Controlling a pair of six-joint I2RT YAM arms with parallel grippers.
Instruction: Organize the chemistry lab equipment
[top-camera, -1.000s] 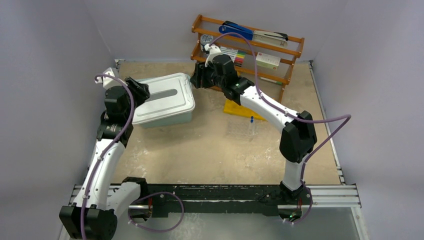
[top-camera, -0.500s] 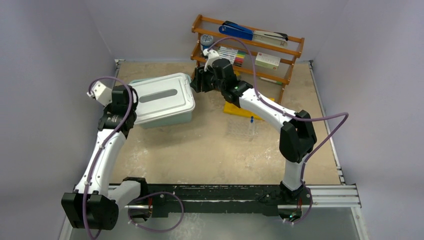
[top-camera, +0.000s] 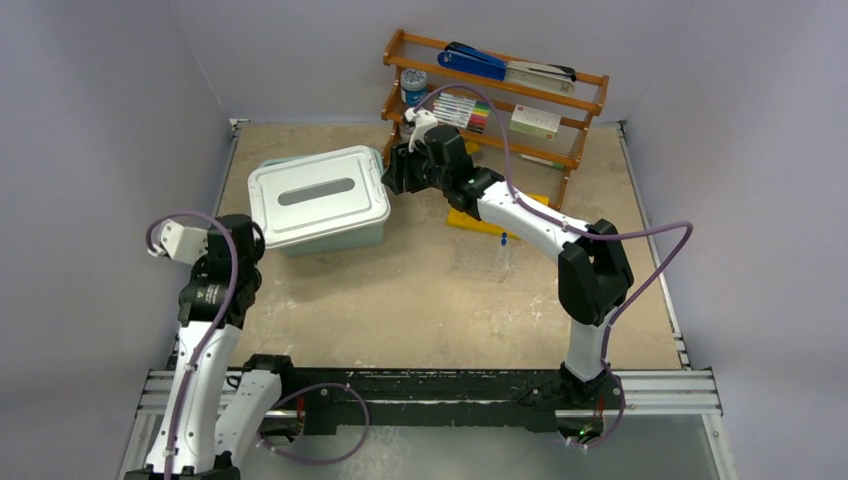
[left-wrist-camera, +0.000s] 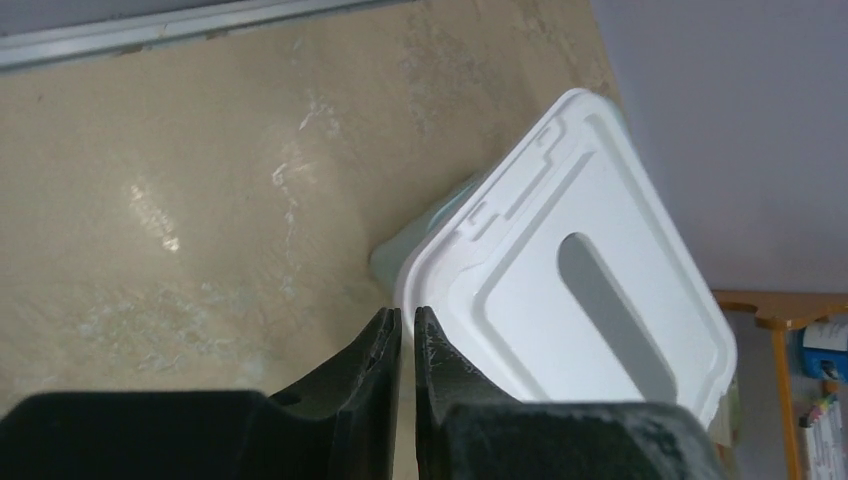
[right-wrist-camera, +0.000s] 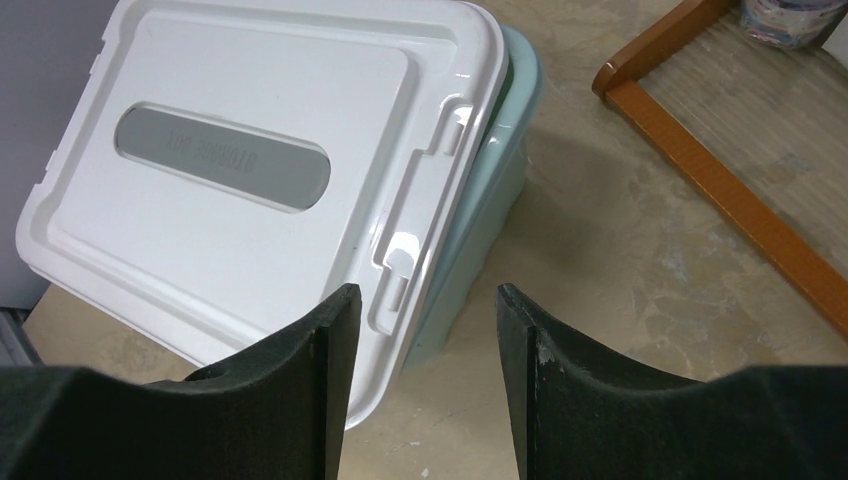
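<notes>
The yellow holed rack (top-camera: 478, 219) lies on the table, partly hidden under my right arm. A clear square dish (top-camera: 483, 258) sits just in front of it, with a small blue-tipped item (top-camera: 503, 239) at its edge. The flask, amber tube and Y-connector are out of view. My right gripper (top-camera: 390, 170) is open and empty at the right end of the teal bin; the right wrist view shows its gap (right-wrist-camera: 428, 295) over the lid's edge. My left gripper (top-camera: 250, 235) is shut and empty, left of the bin; it also shows in the left wrist view (left-wrist-camera: 408, 315).
The teal bin with a white lid (top-camera: 318, 195) stands at the back left and also shows in the left wrist view (left-wrist-camera: 590, 290) and the right wrist view (right-wrist-camera: 250, 160). A wooden shelf (top-camera: 495, 90) at the back holds markers, a blue stapler and a box; its base rail (right-wrist-camera: 720, 190) is beside my right gripper.
My left arm has pulled back from the bin's left end toward the near left, with its gripper shut. My right gripper stays at the bin's right end, shifted slightly.
</notes>
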